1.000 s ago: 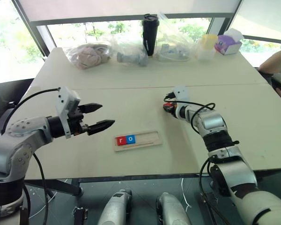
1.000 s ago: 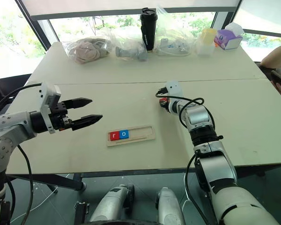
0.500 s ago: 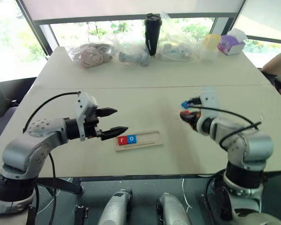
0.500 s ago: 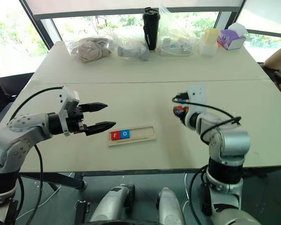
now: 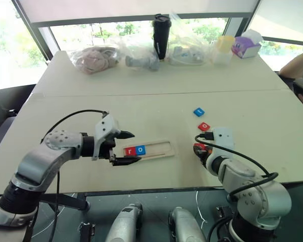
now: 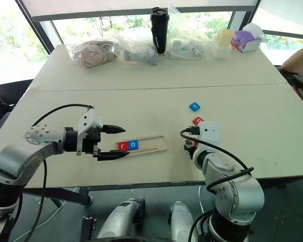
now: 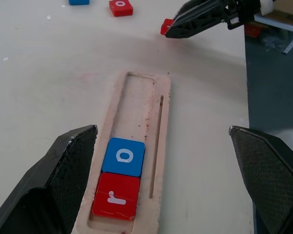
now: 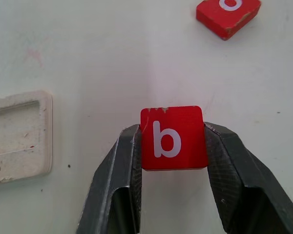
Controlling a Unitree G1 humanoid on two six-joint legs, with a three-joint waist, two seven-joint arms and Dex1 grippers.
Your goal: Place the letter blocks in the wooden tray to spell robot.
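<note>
The wooden tray [image 7: 136, 146] lies on the tabletop [image 5: 141, 106] right ahead of my left gripper [image 7: 163, 170], whose fingers stand wide apart on either side of it with nothing between them. In the tray I see the red r tile [image 7: 116, 196] at the end nearest those fingers and the blue o tile [image 7: 123, 156] touching it on the far side; the three slots beyond them are bare. So I judge two letters of five are in place.

My right gripper [image 8: 173, 165] has its fingers clamped on the two side edges of the red b tile [image 8: 173, 138], letter facing up, with the open end of the tray off to one side of the fingers and still apart from them. By my reading, b is the next letter to seat, against the blue o.

Beyond the right fingers, a red o tile [image 5: 204, 126] lies loose on the tabletop, and a blue tile [image 5: 199, 111] lies further out; I can't read its letter, though it should be the t. Both are left to place.
</note>
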